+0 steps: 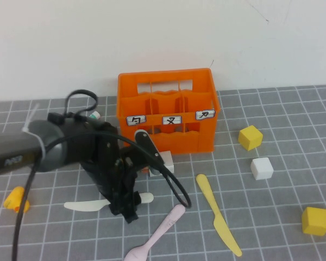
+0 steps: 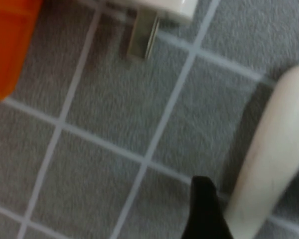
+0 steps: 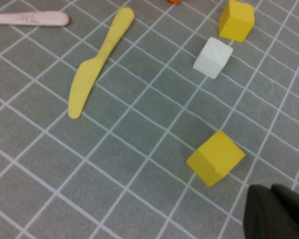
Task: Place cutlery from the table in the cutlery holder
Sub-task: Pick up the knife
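Presently left pincer (image 1: pixel 129 209) low over white knife (image 1: pixel 87 205), lower left of frame on bench (image 1: pixel 271 206); fingers partly open, exact spread unreadable. Right pincer (image 3: pixel 276 214) unseen in high view, state unreadable. Best: straddle handle mid-length, pinch, lift level toward cutlery holder (image 1: pixel 167 111) at centre.

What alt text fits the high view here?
The left gripper reaches down over the white knife on the grey table, in front of the orange cutlery holder. Pink spoon and yellow knife lie nearby; right gripper unseen.
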Robot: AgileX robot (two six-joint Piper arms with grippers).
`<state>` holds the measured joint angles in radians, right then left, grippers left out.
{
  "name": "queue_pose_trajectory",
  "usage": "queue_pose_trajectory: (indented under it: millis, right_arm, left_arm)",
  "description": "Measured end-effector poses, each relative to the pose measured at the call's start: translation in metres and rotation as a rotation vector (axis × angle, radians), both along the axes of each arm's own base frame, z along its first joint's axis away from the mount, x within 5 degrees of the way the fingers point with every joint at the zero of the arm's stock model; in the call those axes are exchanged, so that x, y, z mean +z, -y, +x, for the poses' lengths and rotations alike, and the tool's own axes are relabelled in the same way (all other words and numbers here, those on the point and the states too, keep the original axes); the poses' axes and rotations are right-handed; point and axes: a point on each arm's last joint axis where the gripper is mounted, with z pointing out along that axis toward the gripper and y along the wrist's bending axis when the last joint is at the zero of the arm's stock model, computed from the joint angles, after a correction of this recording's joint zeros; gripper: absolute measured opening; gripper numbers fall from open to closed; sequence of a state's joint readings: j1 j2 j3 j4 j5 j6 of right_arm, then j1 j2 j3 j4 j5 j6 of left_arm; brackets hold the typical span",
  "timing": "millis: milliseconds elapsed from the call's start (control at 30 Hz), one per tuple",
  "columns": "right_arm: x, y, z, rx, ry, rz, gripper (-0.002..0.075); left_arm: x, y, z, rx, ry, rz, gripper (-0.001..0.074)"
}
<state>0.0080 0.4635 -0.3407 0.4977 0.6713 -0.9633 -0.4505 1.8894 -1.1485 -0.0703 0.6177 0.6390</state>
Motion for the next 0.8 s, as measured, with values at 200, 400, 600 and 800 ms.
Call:
queue_pose_trajectory:
  millis: [200, 400, 600, 800]
  right_arm:
    - [0.001, 0.000, 0.001, -0.006, 0.011, 0.001, -0.0003]
    - [-0.001, 0.000, 0.001, -0.008, 0.007, 0.002, -0.0003]
    - [-0.001, 0.000, 0.001, -0.006, 0.009, -0.001, -0.0003]
    - [-0.001, 0.000, 0.001, -0.006, 0.009, 0.002, -0.0003]
  left_arm:
    - [-0.005, 0.009, 0.001, 0.007, 0.025, 0.031, 0.0398]
    - [-0.010, 0.017, -0.002, -0.030, 0.012, 0.069, 0.0384]
    - [-0.011, 0.024, -0.008, -0.008, -0.039, 0.051, 0.0218]
    - [-0.011, 0.026, -0.010, -0.007, -0.046, 0.054, 0.0154]
